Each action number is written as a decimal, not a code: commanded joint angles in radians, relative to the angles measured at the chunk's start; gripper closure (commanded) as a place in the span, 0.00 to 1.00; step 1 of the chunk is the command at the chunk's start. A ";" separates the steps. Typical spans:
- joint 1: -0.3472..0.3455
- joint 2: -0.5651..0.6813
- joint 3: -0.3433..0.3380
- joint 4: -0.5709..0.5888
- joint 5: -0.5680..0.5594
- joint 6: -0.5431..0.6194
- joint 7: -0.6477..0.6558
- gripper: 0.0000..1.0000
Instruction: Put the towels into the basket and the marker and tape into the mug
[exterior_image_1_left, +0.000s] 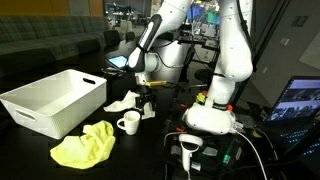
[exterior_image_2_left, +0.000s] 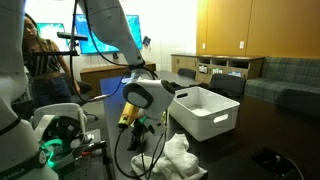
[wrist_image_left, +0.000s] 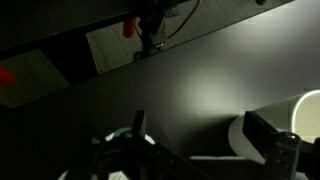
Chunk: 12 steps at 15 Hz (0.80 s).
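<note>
Yellow towel (exterior_image_1_left: 84, 148) lies crumpled at the near edge of the dark table (exterior_image_1_left: 150, 155). Mug (exterior_image_1_left: 128, 124) stands upright just behind it, apart from the cloth. Gripper (exterior_image_1_left: 146, 104) hangs just beyond the mug and above table level, pointing down, jaws apart. White towel (exterior_image_1_left: 118, 103) lies bunched beside the gripper, on the basket side; whether they touch cannot be told. Basket (exterior_image_1_left: 45, 112) sits farther out, past the white towel. Marker and tape are too small to make out.
</note>
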<state>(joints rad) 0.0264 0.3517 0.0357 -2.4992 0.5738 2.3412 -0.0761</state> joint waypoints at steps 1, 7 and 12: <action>-0.014 0.048 0.011 0.032 0.002 0.070 0.072 0.00; 0.000 0.077 -0.034 0.039 -0.102 0.121 0.242 0.00; 0.013 0.087 -0.086 0.046 -0.236 0.119 0.384 0.00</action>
<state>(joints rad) 0.0214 0.4231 -0.0213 -2.4745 0.4076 2.4552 0.2259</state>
